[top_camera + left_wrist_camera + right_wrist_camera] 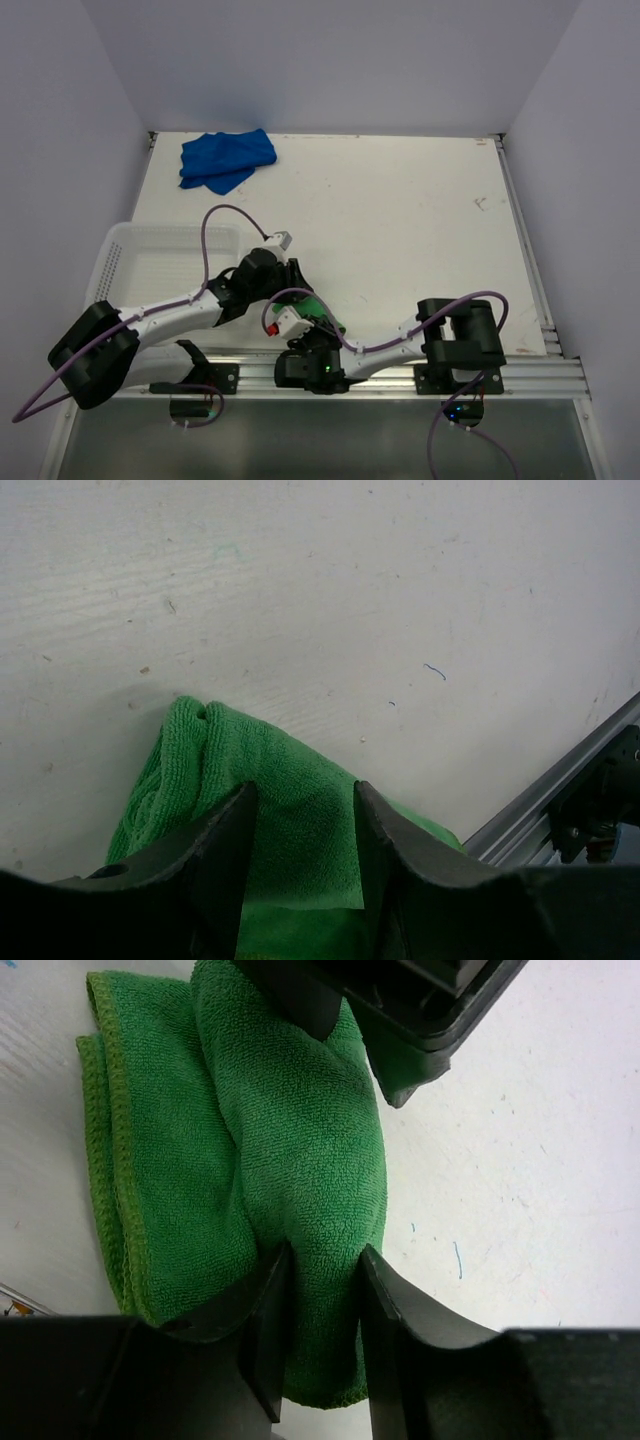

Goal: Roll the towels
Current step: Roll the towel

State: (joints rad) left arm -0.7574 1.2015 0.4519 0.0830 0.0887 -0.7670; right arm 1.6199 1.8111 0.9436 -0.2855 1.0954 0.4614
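Observation:
The green towel [200, 1160] lies folded near the table's front edge, with a thick rolled ridge along one side. My right gripper [325, 1252] is shut on one end of that ridge, cloth bulging between its fingers. My left gripper [305, 790] is part open at the other end, and the green towel [300, 830] fills the gap between its fingers. From above, only a sliver of the green towel [322, 310] shows between the left gripper [298, 287] and the right gripper [316, 328]. The blue towel [226, 158] lies crumpled at the back left corner, far from both.
A white perforated basket [125, 262] stands at the left, partly under my left arm. The aluminium rail [520, 370] runs along the front edge, close to the green towel. Grey walls enclose the table on three sides.

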